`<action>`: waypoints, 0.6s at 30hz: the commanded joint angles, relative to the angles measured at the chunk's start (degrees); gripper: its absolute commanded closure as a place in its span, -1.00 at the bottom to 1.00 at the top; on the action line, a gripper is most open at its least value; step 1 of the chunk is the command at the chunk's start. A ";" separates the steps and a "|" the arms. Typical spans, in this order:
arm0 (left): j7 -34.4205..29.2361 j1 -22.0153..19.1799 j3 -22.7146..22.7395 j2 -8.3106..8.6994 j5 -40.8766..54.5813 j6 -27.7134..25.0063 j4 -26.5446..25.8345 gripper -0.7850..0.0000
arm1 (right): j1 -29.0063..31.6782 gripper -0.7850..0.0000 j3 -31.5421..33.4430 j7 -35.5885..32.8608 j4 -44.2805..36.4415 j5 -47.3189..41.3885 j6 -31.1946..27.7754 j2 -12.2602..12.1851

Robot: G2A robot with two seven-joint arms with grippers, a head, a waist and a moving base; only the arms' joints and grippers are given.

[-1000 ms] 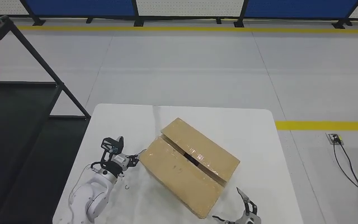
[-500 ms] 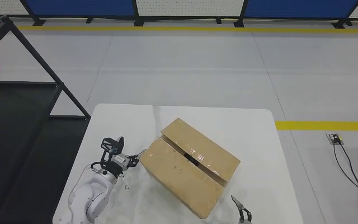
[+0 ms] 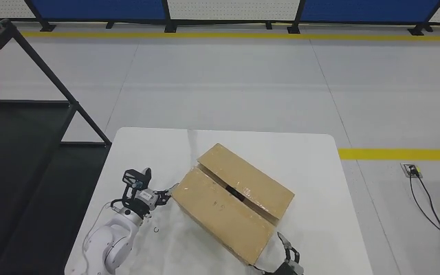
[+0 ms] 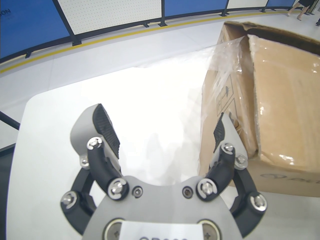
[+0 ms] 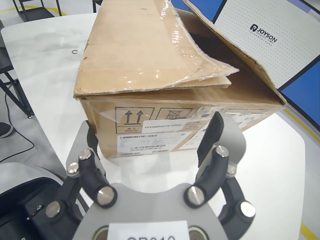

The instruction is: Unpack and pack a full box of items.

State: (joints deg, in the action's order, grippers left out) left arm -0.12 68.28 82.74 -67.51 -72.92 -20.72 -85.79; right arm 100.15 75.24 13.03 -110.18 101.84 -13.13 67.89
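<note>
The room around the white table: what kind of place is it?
Probably a robot lab or factory demo hall, not a home: blue and white partition panels, yellow lines on the grey floor, and a taped cardboard box on the white table.

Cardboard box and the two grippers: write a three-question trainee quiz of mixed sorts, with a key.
1. True or false: the cardboard box is sealed shut, with all flaps flat.
2. The left gripper is: A) shut on a flap; B) open, beside the box; C) inside the box.
3. Fill in: the right gripper, open, faces the box side that bears a white ____.
Key: 1 false, one flap stands raised; 2 B; 3 label.
</note>
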 commanded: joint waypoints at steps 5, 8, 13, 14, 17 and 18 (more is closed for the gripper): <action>-0.05 0.04 0.13 0.05 0.34 0.17 -0.07 -1.00 | -0.78 -1.00 -0.47 -0.28 -0.03 -0.53 2.85 0.21; -0.07 0.05 0.15 0.06 0.49 0.29 -0.10 -1.00 | -1.45 -1.00 -0.77 -0.77 0.05 -0.37 3.15 0.26; -0.22 0.08 -0.14 0.05 0.50 0.63 -0.21 -1.00 | -2.60 -1.00 -1.11 -1.36 0.39 -0.82 3.90 0.39; -0.23 0.11 -0.31 0.03 0.47 0.71 -0.25 -1.00 | -2.82 -1.00 -1.14 -1.29 0.49 -0.99 4.07 0.41; -0.26 0.11 -0.73 -0.01 0.43 0.77 -0.34 -1.00 | -3.57 -1.00 -1.26 -1.56 0.91 -1.20 4.67 0.50; -0.29 0.10 -0.85 -0.02 0.42 0.79 -0.36 -1.00 | -3.84 -1.00 -1.29 -1.73 1.03 -1.25 5.23 0.55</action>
State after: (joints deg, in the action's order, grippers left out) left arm -0.39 68.39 82.02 -67.53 -72.48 -19.92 -86.14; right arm 96.58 73.98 11.50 -109.26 100.63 -8.41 68.39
